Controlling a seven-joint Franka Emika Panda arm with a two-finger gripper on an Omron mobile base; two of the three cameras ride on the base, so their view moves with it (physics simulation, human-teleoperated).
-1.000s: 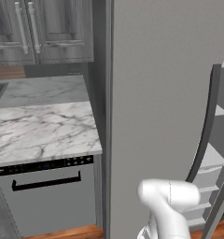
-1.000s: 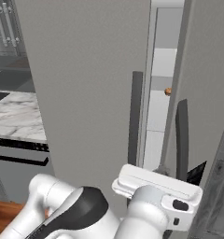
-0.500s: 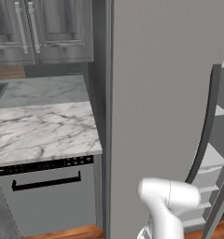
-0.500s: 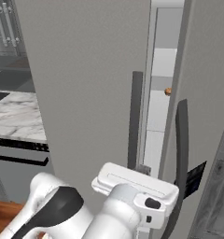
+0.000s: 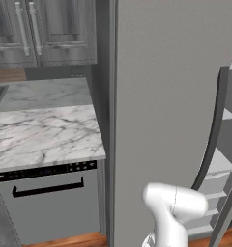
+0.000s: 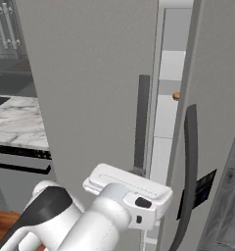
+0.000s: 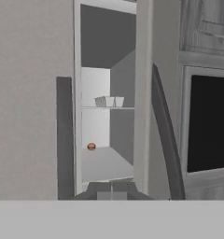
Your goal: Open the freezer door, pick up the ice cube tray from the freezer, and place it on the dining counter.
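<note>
The freezer door (image 6: 90, 88), a grey panel with a curved dark handle and a dark button panel, stands ajar. The plain door to its left also shows in the left base view (image 5: 166, 96), with its handle (image 5: 213, 140) at its right edge. Through the gap, the hand view shows the ice cube tray (image 7: 109, 101), small and pale, on a white shelf inside. My gripper (image 7: 112, 190) is shut on nothing, low in front of the gap. My hand (image 6: 129, 188) is in front of the left door handle's lower part. The dining counter is out of view.
A second grey door (image 6: 217, 98) with a long dark bar handle stands shut to the left. A small orange thing (image 7: 91, 146) lies inside, lower down. A marble top (image 5: 40, 130) over a grey appliance front (image 5: 48, 202) is on the left.
My hand has shifted to the left in the right base view, from in front of the right door toward the left door's handle. The doors have not moved.
</note>
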